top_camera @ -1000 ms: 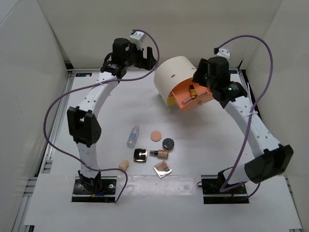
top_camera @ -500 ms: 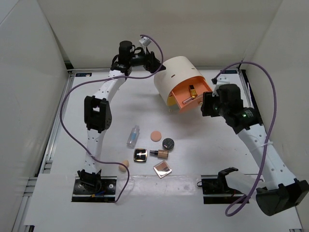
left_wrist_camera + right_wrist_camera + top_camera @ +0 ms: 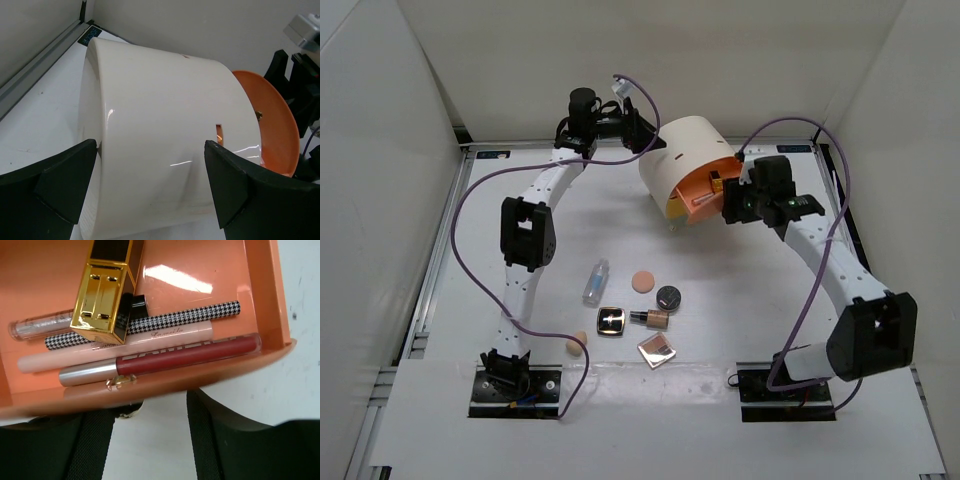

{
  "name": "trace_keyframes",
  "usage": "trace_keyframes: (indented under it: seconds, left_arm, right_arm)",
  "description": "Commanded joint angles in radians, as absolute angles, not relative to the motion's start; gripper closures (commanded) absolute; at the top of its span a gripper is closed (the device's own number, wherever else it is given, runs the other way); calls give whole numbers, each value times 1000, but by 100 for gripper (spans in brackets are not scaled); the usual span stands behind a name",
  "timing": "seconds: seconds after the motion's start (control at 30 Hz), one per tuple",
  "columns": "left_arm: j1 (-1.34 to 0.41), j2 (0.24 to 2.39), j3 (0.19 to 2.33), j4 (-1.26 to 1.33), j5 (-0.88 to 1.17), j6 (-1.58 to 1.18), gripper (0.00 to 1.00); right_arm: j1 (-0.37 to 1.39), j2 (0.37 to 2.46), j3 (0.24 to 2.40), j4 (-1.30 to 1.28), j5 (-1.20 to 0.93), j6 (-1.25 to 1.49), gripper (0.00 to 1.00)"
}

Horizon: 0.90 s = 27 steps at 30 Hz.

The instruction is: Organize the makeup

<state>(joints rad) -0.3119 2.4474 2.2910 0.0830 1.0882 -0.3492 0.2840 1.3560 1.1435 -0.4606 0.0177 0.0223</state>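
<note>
The loose makeup lies mid-table: a clear bottle, peach puff, round black compact, square compact, foundation bottle, mirrored compact and beige sponge. The cream cylinder box lies on its side with its orange drawer partly out. That drawer holds a gold lipstick, a pink tube and a red tube. My right gripper is open at the drawer front. My left gripper stands wide open astride the box.
White walls close in the table on three sides. A rail runs along the left edge. The right arm's purple cable arcs above that arm. A small gold knob sits on the drawer front, close to my right gripper's left finger.
My right gripper swung down and away, then came back to the drawer front, and the drawer now sits further into the box. My left gripper reached the box's far side and stayed there.
</note>
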Motion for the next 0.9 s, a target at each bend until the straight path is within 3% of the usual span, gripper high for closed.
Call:
trace_keyframes:
  seconds: [0.0,0.27,0.47,0.7,0.87]
  left_arm:
    - [-321,2418,2316,95,1123,-333,2]
    - [-345,2460,2313,81,1129,-321,2]
    - [-348,2467,2307,71,1117,-318,2]
    - [-342,2442,2286,34,1049,-281,2]
    - [-330,2442,2284,31,1023,-288,2]
  right_arm:
    - [258,1414,1242,-301,-110,-51,40]
    - [252,1546,1324,-160,-181,-5,40]
    - [258,1608,1328,-58,-166,175,38]
    - [264,1497,1194,-138,-114,153,27]
    - [261,1482,1146,-181,-175,43,27]
